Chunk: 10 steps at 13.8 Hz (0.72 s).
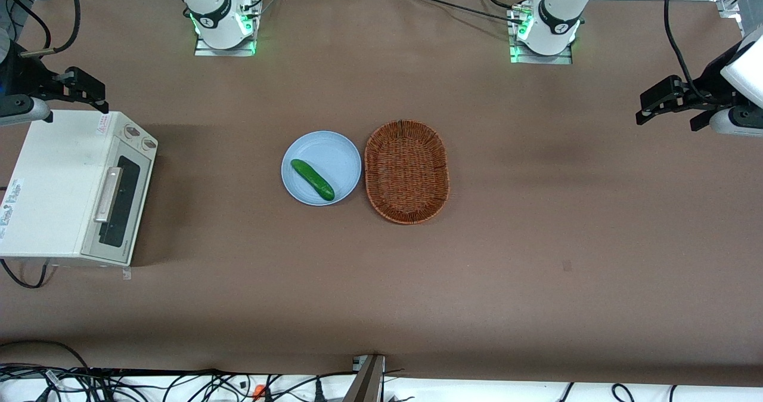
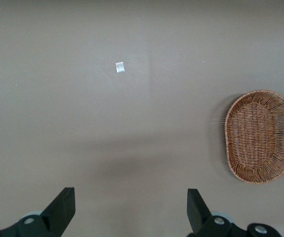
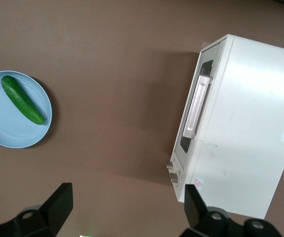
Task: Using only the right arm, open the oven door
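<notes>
The cream-white toaster oven (image 1: 53,175) stands at the working arm's end of the table. Its oven door (image 1: 121,202) is shut, with a dark glass window and a silver bar handle (image 1: 108,194). The two knobs (image 1: 138,136) sit on the strip beside the door, farther from the front camera. My right gripper (image 1: 89,92) hovers above the oven's end that is farther from the front camera, apart from it. In the right wrist view the gripper (image 3: 127,200) is open and empty, high above the table, with the door (image 3: 189,143) and its handle (image 3: 197,106) in sight.
A light blue plate (image 1: 337,151) with a green cucumber (image 1: 312,179) lies mid-table, and a brown wicker basket (image 1: 406,171) lies beside it toward the parked arm's end. Cables run along the table edge nearest the front camera.
</notes>
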Each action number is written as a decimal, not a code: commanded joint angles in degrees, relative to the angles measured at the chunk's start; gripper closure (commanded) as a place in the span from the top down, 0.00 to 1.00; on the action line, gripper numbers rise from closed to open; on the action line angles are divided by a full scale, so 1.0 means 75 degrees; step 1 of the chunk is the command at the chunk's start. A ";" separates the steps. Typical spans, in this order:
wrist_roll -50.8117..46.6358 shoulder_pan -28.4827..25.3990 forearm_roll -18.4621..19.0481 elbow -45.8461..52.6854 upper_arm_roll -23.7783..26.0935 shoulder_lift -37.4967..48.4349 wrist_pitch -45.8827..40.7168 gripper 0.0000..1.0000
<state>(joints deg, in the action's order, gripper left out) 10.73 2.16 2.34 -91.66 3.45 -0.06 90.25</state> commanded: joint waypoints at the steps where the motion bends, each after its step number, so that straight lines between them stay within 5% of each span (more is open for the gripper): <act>1: 0.0116 0.0028 0.0098 -0.0247 0.0009 0.0055 0.0270 1.00; 10: 0.0093 0.0028 -0.0031 -0.0224 0.0021 0.0219 0.0095 1.00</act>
<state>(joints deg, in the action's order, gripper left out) 10.76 2.16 2.45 -93.00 3.45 -0.05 91.64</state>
